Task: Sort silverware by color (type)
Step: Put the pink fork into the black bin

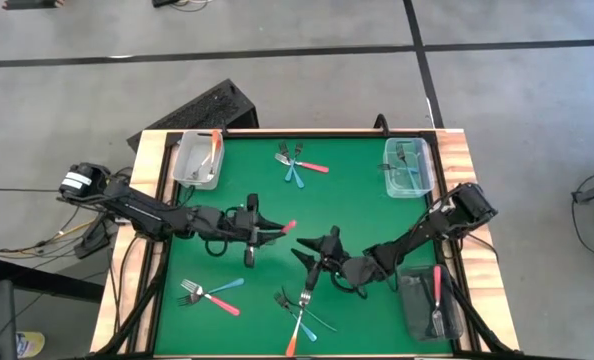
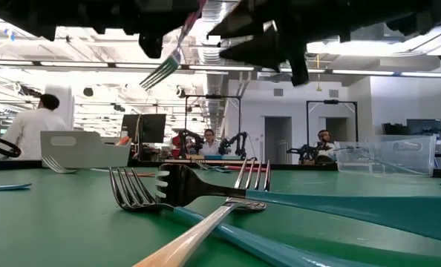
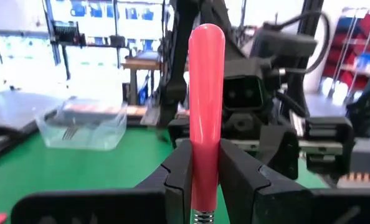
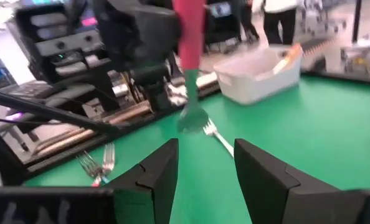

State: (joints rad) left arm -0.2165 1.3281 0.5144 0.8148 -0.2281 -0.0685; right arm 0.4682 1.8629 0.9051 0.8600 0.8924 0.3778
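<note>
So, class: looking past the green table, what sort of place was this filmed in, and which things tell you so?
Most likely a robotics lab or workshop. The low view shows other robot arms on benches, people seated at workstations, and exposed ceiling ducts with strip lighting.

Bins (image 1: 198,160) (image 1: 409,166) at far corners; third bin (image 1: 429,303) near right; forks (image 1: 299,166) (image 1: 209,293) (image 1: 299,312) scattered between.

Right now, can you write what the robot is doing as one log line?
left gripper: shut on pink-red plastic-handled fork, raised mid-table | right gripper: open, empty, facing it | clear bins: some forks sorted
</note>
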